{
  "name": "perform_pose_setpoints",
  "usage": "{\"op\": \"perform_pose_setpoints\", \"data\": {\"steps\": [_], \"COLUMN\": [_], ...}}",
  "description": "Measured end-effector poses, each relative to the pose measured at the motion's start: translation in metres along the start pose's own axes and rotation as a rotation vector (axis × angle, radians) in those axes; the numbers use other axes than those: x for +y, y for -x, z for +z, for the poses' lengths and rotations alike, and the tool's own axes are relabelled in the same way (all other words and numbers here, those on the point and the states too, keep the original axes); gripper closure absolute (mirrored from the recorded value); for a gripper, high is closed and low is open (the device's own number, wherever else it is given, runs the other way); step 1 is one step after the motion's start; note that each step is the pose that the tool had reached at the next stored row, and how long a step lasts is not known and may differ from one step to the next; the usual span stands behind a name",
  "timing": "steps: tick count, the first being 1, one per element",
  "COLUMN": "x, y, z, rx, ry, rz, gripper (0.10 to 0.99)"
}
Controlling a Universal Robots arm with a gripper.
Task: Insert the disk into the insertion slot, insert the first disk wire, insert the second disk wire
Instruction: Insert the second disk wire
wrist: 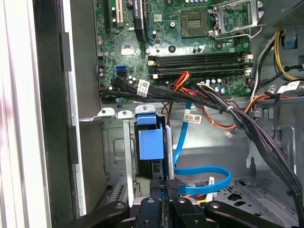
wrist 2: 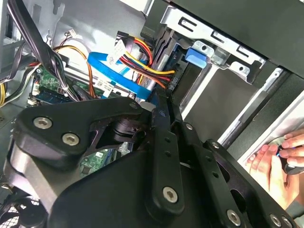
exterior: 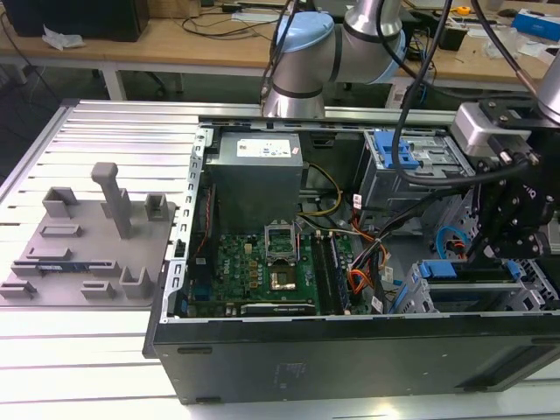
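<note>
Starting at the exterior view's left, I see a grey tray (exterior: 87, 241) of moulded holders lying on the slatted metal table (exterior: 105, 350), just beside the open computer case (exterior: 350, 350). Inside the case, toward its left side, the grey power supply (exterior: 258, 175) stands above the green motherboard (exterior: 262, 271). Further right a bundle of black, orange and yellow wires (exterior: 367, 254) runs across the floor of the case. Above it stands the tall cage with the blue latch (exterior: 404, 153).

At the exterior view's right, the claw (exterior: 499, 249) hangs down inside the case, right over the low drive cage. The disk (exterior: 435, 269) sits in the insertion slot (exterior: 416, 297) there, and the blue ends of its carrier show at the cage's mouth. In the first wrist view the disk (wrist: 149, 142) shows edge-on, its blue carrier held between the slot's (wrist: 114, 142) sheet-metal walls. A flat blue wire (wrist: 204, 183) loops just beside it and ends in a black plug (wrist: 173, 183), close against the tip of the claw (wrist: 164, 199). The claw is clenched, but I cannot tell whether it has that plug.

In the second wrist view the claw (wrist 2: 159, 107) points toward the blue wire (wrist 2: 137, 88) and a red, yellow and black bundle (wrist 2: 142, 57). A person's hand (wrist 2: 278, 161) rests outside the case wall.
</note>
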State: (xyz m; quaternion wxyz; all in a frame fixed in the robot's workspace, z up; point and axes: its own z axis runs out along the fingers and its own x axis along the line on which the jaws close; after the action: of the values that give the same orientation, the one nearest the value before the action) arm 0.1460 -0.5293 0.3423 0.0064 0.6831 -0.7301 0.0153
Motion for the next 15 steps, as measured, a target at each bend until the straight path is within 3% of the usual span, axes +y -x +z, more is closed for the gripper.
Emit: {"op": "perform_pose_setpoints", "data": {"steps": [7, 9, 10, 11, 15], "x": [0.0003, 0.0006, 0.0006, 0.0006, 0.0007], "y": [-0.0006, -0.0006, -0.0006, -0.0004, 0.0024], "z": [0.0032, 0.0025, 0.0015, -0.0007, -0.0134], "rx": [-0.0001, 0.0001, 0.0002, 0.0002, 0.0039], "ry": [0.0, 0.0, 0.0, 0.0, 0.0], "rz": [-0.004, -0.004, -0.004, -0.004, -0.004], "gripper": [0.918, 0.796, 0.796, 0.729, 0.729]}}
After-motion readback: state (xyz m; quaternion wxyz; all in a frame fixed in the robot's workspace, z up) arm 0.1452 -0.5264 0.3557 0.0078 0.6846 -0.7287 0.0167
